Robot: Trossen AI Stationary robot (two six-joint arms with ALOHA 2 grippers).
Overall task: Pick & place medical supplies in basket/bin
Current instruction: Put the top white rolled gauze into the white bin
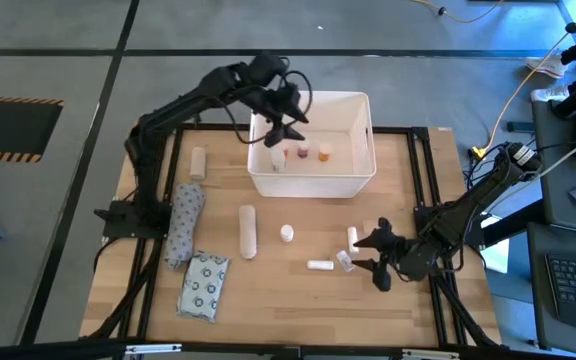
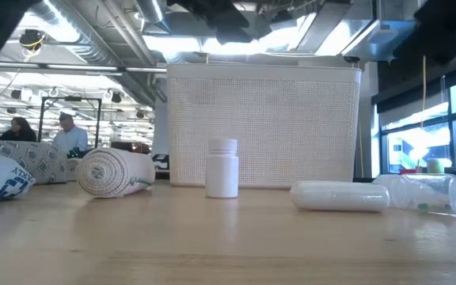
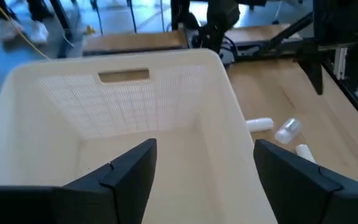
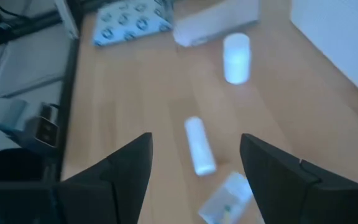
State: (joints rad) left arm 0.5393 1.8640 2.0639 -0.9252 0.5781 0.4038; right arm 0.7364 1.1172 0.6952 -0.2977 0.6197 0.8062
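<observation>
While both fingers (image 1: pixel 372 262) gape empty, white roll (image 1: pixel 248 231) lies lengthwise toward tub (image 1: pixel 360 182).

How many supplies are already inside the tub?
4 visible: a white bottle, a reddish one partly behind it, a white-capped purple-red bottle and a white-capped orange bottle, all on the tub floor. The left gripper may hide more.

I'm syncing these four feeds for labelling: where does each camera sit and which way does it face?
High: overhead, straight down; both arms, tub.
Low: table height, level across; upright bottle, no arms clearly.
Left wrist: above tub, own open left gripper.
Right wrist: over table, open right gripper, lying tube.
Shared: bottle.
</observation>
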